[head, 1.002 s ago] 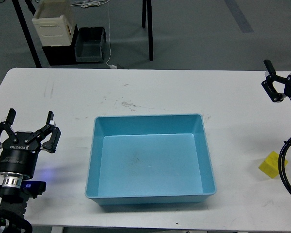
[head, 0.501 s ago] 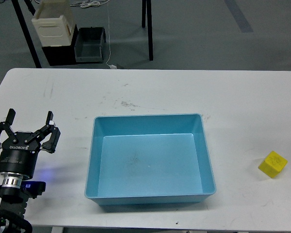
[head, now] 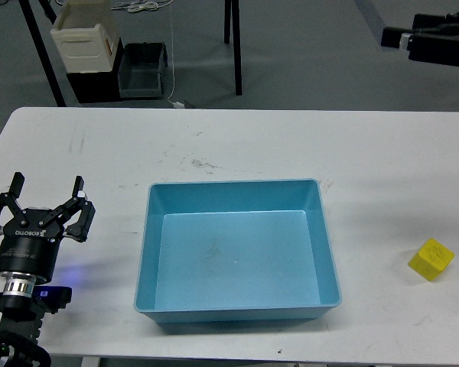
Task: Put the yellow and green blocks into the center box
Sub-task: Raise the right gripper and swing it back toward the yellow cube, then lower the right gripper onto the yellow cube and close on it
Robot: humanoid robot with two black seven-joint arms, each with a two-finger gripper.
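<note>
- The blue tray (head: 239, 306) sits in the middle of the white bench (head: 237, 145), with nothing inside it.
- The yellow block (head: 431, 259) rests on the bench well to the right of the tray, apart from it.
- The left tool (head: 46, 200) hovers at the bench's left edge, fingers spread and released, grasping nothing.
- The right tool (head: 392, 35) shows at the top right, too dark to tell its state.

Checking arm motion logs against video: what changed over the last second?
The right arm's end effector swung from the table's right edge, left the view, and now shows at the top right, above the floor beyond the table. Nothing was grasped or released. The left end effector, yellow block and blue box stayed put; no green block is visible.
</note>
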